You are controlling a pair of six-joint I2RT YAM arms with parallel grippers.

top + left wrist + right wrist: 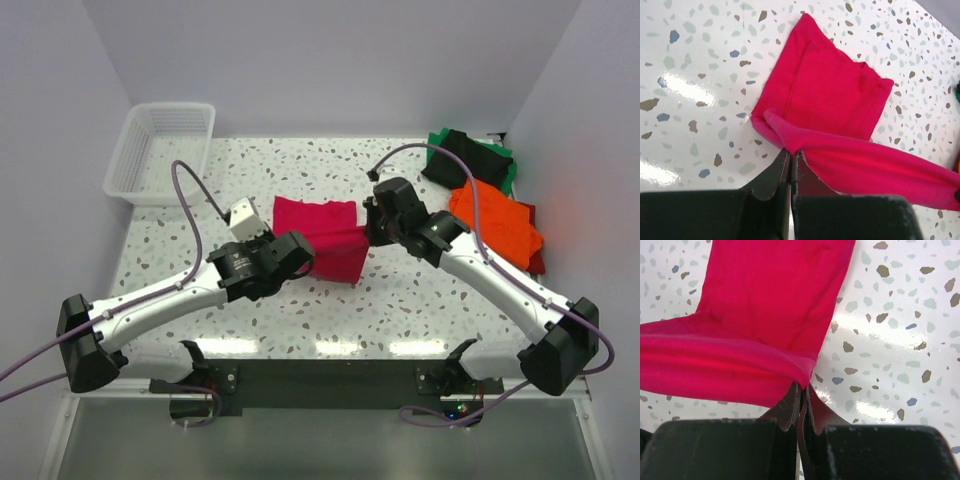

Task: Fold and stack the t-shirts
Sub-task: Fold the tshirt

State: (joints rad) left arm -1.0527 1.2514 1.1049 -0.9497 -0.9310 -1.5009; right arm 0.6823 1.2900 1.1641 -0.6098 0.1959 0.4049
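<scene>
The soft crimson-pink cloth t-shirt (315,218) lies near the middle of the glossy white tabletop flecked with grey and brown chips (300,160). It is partly folded into a rough rectangle, with its far part flat on the surface and its near edge lifted into a taut band stretched between the two grippers. The left gripper (791,154), black with tapered fingers, has its jaws pressed together on the shirt's near left corner, where the cloth bunches into a rolled lip. The fabric beyond it shows a stitched seam line and soft creases. The right gripper (802,390) is likewise clamped tight on the near right corner, with only a thin sliver of cloth between its dark fingers and a doubled hem curling over just above them. At the right edge of the table, well apart from this shirt, a loose pile holds a rumpled bright orange t-shirt (495,225) over a dark red t-shirt (538,262), with a black t-shirt (470,158) on a green t-shirt (438,138) behind. A white plastic mesh basket (160,150) sits at the far left corner.
</scene>
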